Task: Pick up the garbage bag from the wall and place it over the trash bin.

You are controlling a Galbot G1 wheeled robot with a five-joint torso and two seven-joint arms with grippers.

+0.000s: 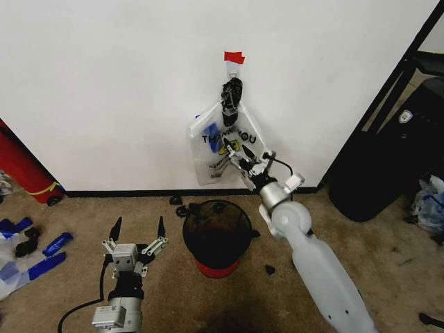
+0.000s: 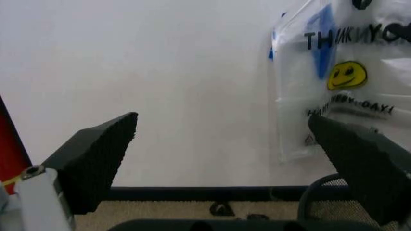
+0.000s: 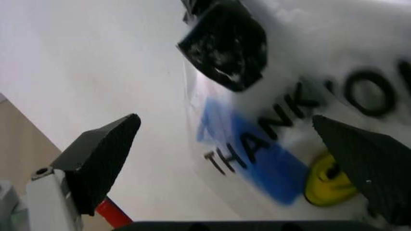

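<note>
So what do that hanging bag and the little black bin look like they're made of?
The garbage bag looks like thin, glossy clear plastic: the white wall shows through it and it creases. The trash bin seems to be matte black plastic or metal mesh, hard to tell, with a red band at its base.

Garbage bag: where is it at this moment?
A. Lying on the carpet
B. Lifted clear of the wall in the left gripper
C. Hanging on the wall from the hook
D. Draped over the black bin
C: the garbage bag hangs on the wall under the red tape, with the open right gripper at it.
</note>
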